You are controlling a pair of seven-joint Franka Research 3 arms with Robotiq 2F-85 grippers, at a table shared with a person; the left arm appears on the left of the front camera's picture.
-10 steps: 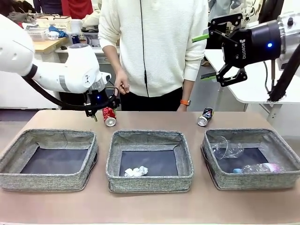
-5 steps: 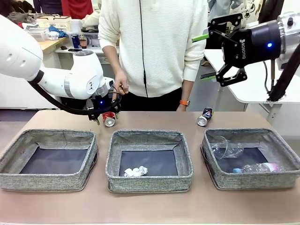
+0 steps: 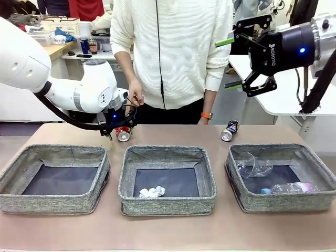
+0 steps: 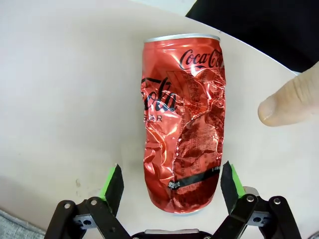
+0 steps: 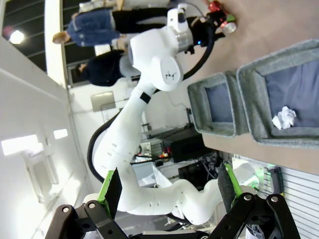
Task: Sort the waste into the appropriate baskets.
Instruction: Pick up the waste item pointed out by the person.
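Left tool (image 4: 172, 172) gapes astride crushed red can (image 4: 182, 124) (person's fingertip (image 4: 291, 102) beside), right tool (image 3: 227, 64) gapes

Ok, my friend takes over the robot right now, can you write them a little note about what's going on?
Left gripper: open, low around the crushed red can at the table's far side, not gripping yet. A person's hand is close by.
Right gripper: open, raised high, holding nothing.
Done: paper ball in the middle basket; clear cup and bottle in the right basket.
Left: both cans; the dark can lies on the table behind the right basket.
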